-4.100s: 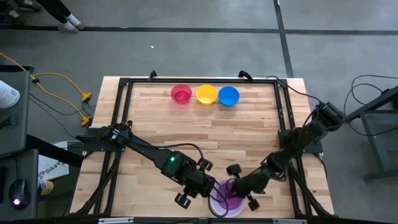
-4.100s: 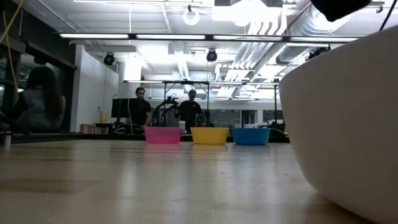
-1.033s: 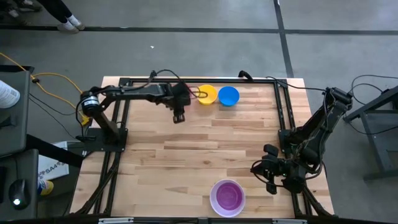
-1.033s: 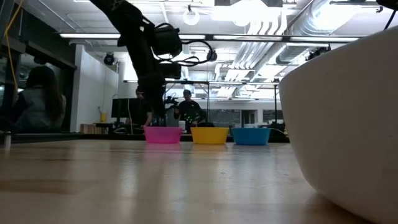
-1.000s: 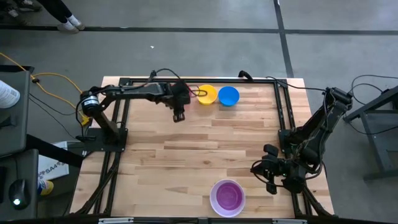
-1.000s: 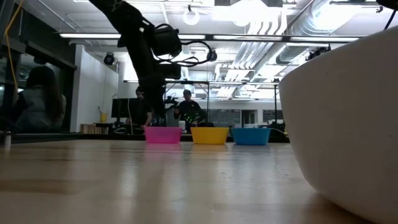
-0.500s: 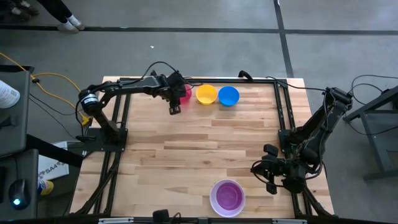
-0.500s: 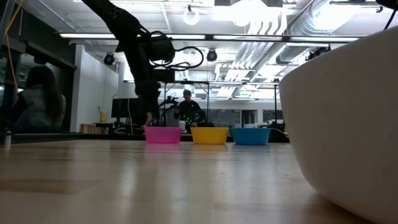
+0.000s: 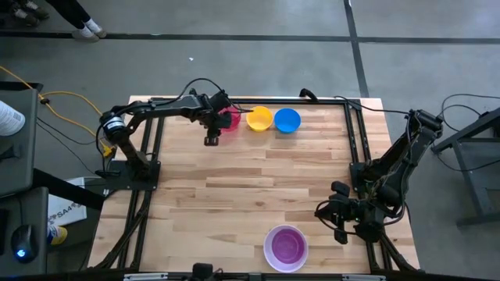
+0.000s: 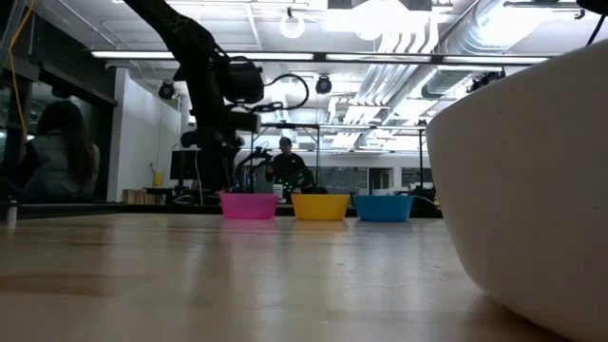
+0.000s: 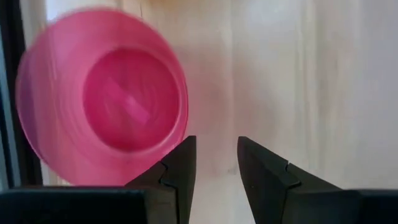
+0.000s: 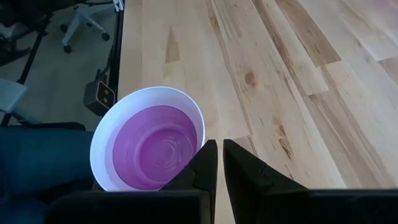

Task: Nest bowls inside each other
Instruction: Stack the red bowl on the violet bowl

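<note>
Pink [image 9: 231, 119], yellow [image 9: 259, 119] and blue [image 9: 287, 120] bowls stand in a row on their bases at the table's far edge. In the low view the pink bowl [image 10: 249, 205] is on the left of that row. A white bowl [image 9: 269, 257] near the front edge has the purple bowl [image 9: 287, 247] nested inside it. My left gripper [image 9: 211, 139] hovers open just left of the pink bowl [image 11: 102, 96], fingers pointing down, nothing between them. My right gripper [image 9: 324, 212] waits shut at the right, up and to the right of the white bowl [image 12: 106, 146].
A black frame [image 9: 156, 105] runs around the tabletop, with its rail close behind the bowl row. The wide middle of the wooden table [image 9: 250, 187] lies bare between the row and the white bowl. People and desks show in the room beyond.
My left gripper has moved toward the table's far edge and rolled about its own axis. It no longer stands near the white bowl, and the pink bowl now shows beside it. The bowls have kept still, and my right arm has moved away from the white bowl.
</note>
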Action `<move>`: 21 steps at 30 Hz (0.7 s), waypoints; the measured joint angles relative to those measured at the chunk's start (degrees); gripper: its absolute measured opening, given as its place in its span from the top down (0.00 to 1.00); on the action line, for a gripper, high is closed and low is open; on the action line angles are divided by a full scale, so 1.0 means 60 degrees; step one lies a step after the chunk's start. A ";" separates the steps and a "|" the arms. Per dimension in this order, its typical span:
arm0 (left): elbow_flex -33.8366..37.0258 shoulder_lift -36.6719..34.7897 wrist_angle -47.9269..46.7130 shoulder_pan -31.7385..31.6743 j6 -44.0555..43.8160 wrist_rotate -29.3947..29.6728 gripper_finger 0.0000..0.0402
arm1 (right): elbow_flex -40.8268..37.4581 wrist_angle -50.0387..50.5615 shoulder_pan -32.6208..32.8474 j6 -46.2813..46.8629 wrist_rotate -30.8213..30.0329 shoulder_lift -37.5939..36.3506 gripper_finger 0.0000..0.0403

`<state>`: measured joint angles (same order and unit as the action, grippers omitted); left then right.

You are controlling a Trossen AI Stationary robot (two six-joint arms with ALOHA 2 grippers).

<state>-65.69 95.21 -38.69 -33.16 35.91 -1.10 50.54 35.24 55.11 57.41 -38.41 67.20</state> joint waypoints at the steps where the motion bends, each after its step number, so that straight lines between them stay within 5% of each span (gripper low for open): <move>1: 0.0000 0.0033 -0.0030 -0.0074 0.0105 0.0070 0.71 | 0.0000 -0.0003 0.0000 0.0000 -0.0003 0.0000 0.95; 21: -0.0007 0.0241 0.0461 -0.0706 0.0773 0.0041 0.71 | 0.0000 -0.0471 0.0000 0.0004 -0.0029 0.0000 0.95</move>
<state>-65.73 96.66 -35.92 -37.40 40.54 -0.85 50.54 32.42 55.11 57.43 -38.59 67.20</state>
